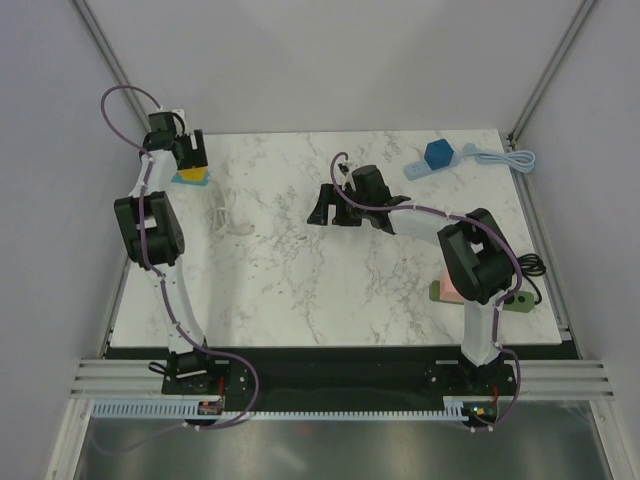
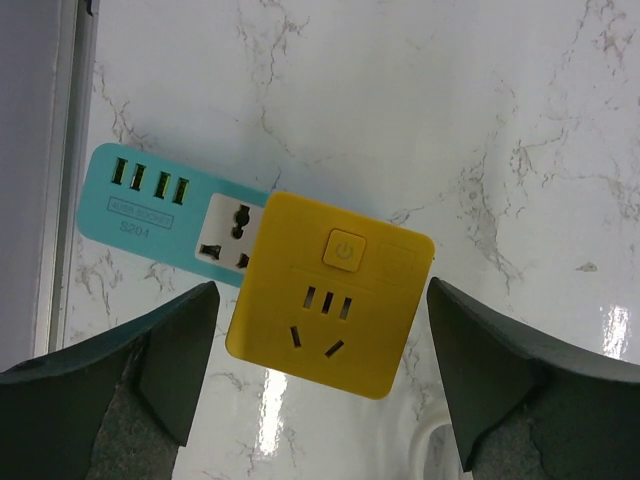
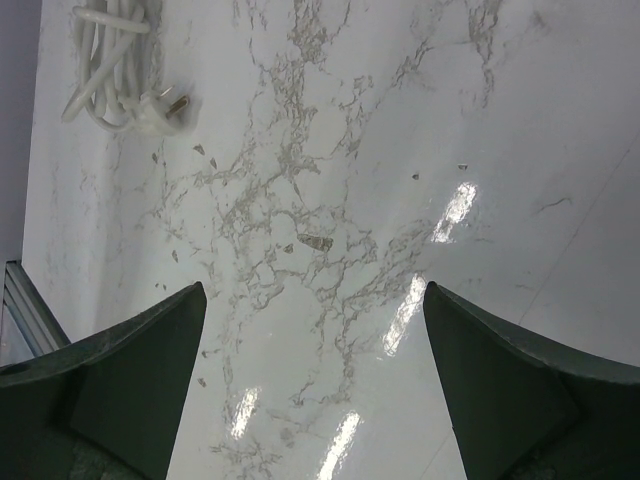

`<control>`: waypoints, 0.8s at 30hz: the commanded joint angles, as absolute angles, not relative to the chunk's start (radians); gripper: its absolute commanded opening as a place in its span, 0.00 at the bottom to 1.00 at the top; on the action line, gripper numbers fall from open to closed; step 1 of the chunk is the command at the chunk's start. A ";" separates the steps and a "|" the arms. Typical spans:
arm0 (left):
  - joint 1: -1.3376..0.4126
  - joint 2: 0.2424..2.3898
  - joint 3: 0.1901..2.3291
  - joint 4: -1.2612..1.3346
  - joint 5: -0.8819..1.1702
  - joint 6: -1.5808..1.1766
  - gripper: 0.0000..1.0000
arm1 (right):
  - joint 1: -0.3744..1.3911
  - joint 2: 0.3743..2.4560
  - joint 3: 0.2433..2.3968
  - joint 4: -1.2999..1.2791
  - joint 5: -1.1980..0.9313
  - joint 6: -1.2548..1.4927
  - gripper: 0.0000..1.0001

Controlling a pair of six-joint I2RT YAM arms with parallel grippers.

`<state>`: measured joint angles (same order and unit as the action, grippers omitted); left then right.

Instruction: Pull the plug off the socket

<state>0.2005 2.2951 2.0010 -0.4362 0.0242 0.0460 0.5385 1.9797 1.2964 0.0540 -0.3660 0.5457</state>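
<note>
A yellow cube plug (image 2: 330,290) with a power button sits plugged into the right end of a teal socket strip (image 2: 165,205) on the marble table. My left gripper (image 2: 320,300) hangs over it, open. One finger stands on each side of the yellow plug, with a gap showing on both sides. In the top view this is the far left corner: yellow plug (image 1: 193,176), left gripper (image 1: 190,152). My right gripper (image 1: 325,205) is open over bare marble mid-table, and the right wrist view shows the right gripper (image 3: 312,290) with nothing between its fingers.
A coiled white cable (image 1: 228,222) lies right of the socket; the same white cable (image 3: 120,65) ends in a pronged plug. A blue cube (image 1: 438,154) sits on a pale blue strip (image 1: 470,153) at the far right. A pink and green object (image 1: 443,291) lies by my right arm.
</note>
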 commanded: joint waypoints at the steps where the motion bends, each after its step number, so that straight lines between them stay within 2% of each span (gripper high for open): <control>1: 0.202 2.316 2.062 -0.397 0.015 0.074 0.91 | 0.538 1.977 1.286 0.101 -0.385 0.537 0.98; 5: 0.202 2.319 2.068 -0.397 0.012 0.054 0.90 | 0.540 1.960 1.276 0.103 -0.385 0.545 0.98; 8: 0.201 2.318 2.059 -0.397 0.009 0.045 0.81 | 0.541 1.950 1.269 0.100 -0.387 0.554 0.98; 10: 0.198 2.318 2.052 -0.397 0.009 0.043 0.70 | 0.540 1.934 1.259 0.098 -0.385 0.554 0.98; 14: 0.192 2.301 2.025 -0.400 0.003 0.025 0.41 | 0.543 1.911 1.243 0.087 -0.377 0.549 0.98; 21: 0.155 2.195 1.890 -0.411 -0.044 0.015 0.19 | 0.555 1.861 1.181 0.075 -0.367 0.555 0.98; 22: 0.152 2.178 1.875 -0.419 -0.044 0.008 0.14 | 0.558 1.847 1.174 0.075 -0.364 0.557 0.98; 23: 0.149 2.151 1.859 -0.431 -0.046 -0.017 0.04 | 0.563 1.839 1.166 0.075 -0.357 0.558 0.98; 24: 0.140 2.134 1.833 -0.464 -0.063 -0.043 0.02 | 0.569 1.830 1.152 0.075 -0.356 0.561 0.98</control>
